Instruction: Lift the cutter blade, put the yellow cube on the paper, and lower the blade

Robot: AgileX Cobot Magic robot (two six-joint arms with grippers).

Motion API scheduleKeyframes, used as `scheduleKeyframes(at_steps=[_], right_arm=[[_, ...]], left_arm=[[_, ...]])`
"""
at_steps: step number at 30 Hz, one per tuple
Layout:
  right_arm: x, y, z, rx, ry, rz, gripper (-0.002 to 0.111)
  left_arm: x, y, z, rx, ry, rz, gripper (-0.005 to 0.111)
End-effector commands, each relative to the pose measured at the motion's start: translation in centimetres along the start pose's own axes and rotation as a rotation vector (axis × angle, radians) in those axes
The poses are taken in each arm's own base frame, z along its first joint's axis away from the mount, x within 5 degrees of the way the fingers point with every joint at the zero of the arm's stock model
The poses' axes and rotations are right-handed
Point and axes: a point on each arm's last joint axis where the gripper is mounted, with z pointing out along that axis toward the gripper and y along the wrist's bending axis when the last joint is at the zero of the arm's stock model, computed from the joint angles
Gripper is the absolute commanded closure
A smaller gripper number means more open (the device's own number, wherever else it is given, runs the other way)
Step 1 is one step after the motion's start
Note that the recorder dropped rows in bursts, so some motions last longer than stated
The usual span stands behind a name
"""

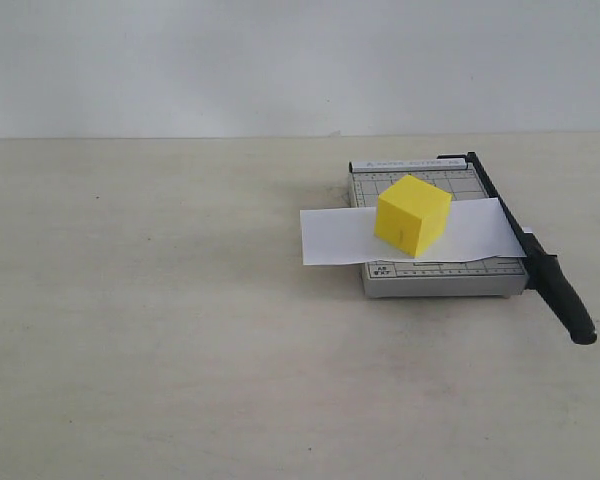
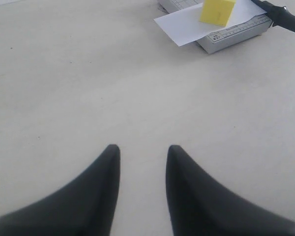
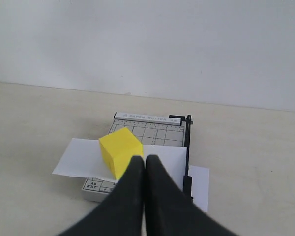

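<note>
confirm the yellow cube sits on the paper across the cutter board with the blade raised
The cutter blade is not raised; the exterior view shows it lowered along the cutter board's edge. The yellow cube does sit on the paper.

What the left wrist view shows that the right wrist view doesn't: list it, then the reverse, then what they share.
Left wrist only: the left pincer, open over the table, and the thick handle end of the cutter blade. Right wrist only: the right pincer, shut, and the wall behind. Both: the yellow cube resting on the paper across the grey cutter board, blade lowered.
</note>
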Motion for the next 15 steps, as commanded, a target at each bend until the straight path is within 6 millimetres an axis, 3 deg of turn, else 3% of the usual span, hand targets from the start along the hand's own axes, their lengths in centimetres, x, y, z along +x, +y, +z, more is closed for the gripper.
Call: scheduleKeyframes(at_steps=[1,15], right_arm=[[0.95,-0.01,-0.22,-0.003,0.007,-0.006,0.108],[1.36,0.08,-0.11,-0.013,0.020,0.025,0.108]], left_arm=[[-0.03,0.02,-0.24,0.004,-0.001,-0.003,0.075],[0.02,-0.01,-0.30,0.005,-0.002,-0.005,0.075]])
